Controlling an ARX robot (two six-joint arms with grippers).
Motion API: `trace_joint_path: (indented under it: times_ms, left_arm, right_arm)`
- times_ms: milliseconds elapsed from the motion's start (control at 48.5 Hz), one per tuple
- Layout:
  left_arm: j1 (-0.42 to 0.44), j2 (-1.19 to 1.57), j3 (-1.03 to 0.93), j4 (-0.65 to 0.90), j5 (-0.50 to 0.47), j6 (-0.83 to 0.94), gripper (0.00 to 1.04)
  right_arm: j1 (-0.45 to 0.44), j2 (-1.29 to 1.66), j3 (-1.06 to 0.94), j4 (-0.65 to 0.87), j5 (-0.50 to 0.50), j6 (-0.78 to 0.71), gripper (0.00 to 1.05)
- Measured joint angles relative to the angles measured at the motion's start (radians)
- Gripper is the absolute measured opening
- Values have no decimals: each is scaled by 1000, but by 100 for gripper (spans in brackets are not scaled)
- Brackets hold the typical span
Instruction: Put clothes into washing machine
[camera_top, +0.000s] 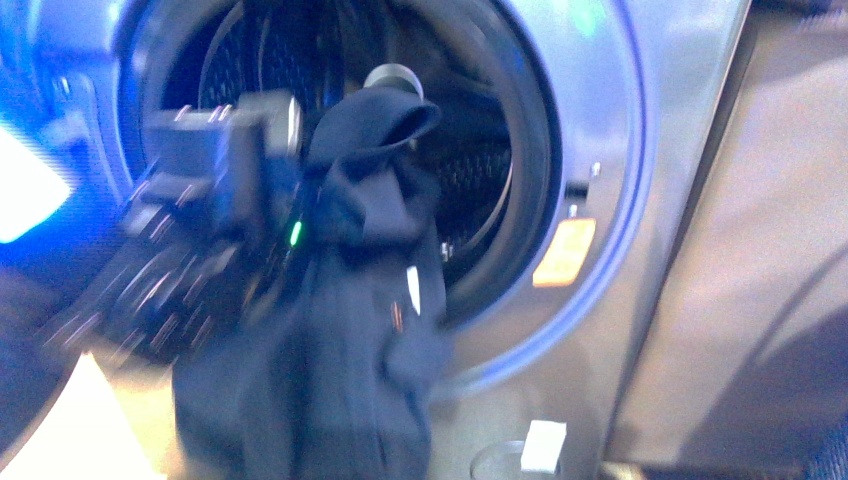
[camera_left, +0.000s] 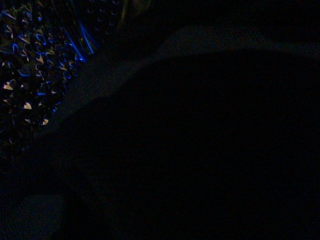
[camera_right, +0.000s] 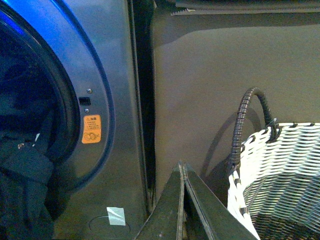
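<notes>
Partway: clothes (camera_top: 350, 300) draped over washing machine (camera_top: 600, 150) porthole lip, bulk hanging outside, needs pushing in. Cannot tell left pincer (camera_top: 280, 130) state, blurred; right pincer (camera_right: 182, 172) together, empty.

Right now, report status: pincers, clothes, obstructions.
Left pincer at the porthole, blurred, grip unclear. Right pincer shut, empty. Clothes hang over the washing machine rim, mostly outside. Left wrist view dark.
</notes>
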Motion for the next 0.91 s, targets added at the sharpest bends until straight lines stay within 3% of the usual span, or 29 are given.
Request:
trace_joint_path:
  times_ms: [309,743,908]
  left_arm:
    - [11,142,306,-154,-51,5,7]
    - [16,358,790,-398,-37,43,7]
    - [20,482,1029,-521,-31,48,7]
  right_arm:
    - [0,-80,-29,-50,0,0,2]
    - [0,-183,-67,-105,0,0,2]
    - [0,-346,-66,-280,-1,0,2]
